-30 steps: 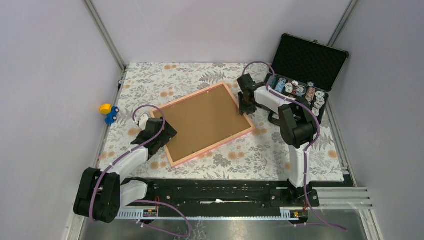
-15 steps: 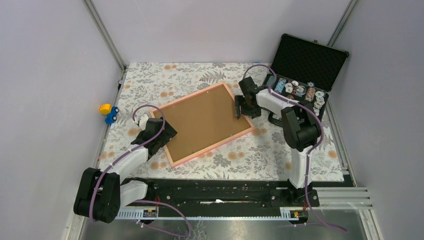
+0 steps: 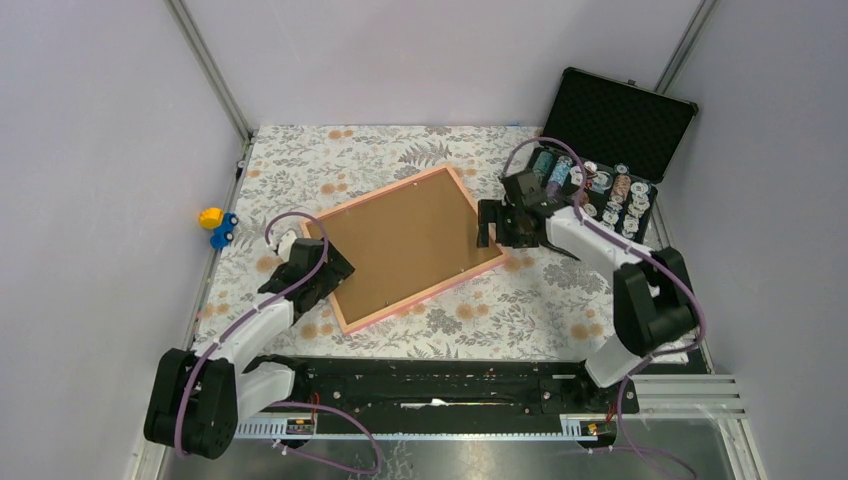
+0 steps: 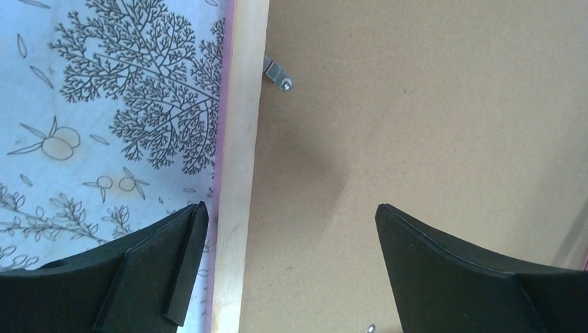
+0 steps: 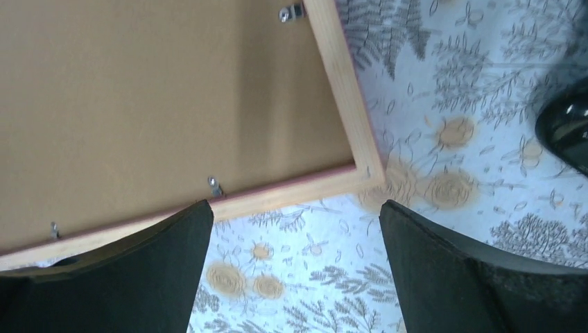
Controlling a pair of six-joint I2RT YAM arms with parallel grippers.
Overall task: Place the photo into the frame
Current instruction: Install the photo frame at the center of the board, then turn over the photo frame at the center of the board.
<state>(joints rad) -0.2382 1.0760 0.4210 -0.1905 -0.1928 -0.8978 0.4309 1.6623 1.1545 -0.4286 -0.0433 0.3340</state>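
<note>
The frame [image 3: 375, 195] lies face down on the floral cloth, its brown backing board [image 3: 405, 245] facing up. The photo is hidden. My left gripper [image 3: 325, 268] is open at the frame's left edge. In the left wrist view one finger is over the cloth and the other over the board [image 4: 416, 104], with the pale rail [image 4: 239, 173] between them. My right gripper [image 3: 487, 222] is open at the frame's right corner. In the right wrist view the corner rail [image 5: 343, 90] lies just ahead of the open jaws, which hold nothing.
An open black case [image 3: 610, 130] with stacks of chips stands at the back right, close behind the right arm. A yellow and blue toy [image 3: 216, 226] lies at the cloth's left edge. Small metal clips [image 5: 215, 186] line the board's edge.
The right gripper has opened wide and risen over the frame's right corner, with its arm swinging out to the right. The left arm and the frame have not moved.
</note>
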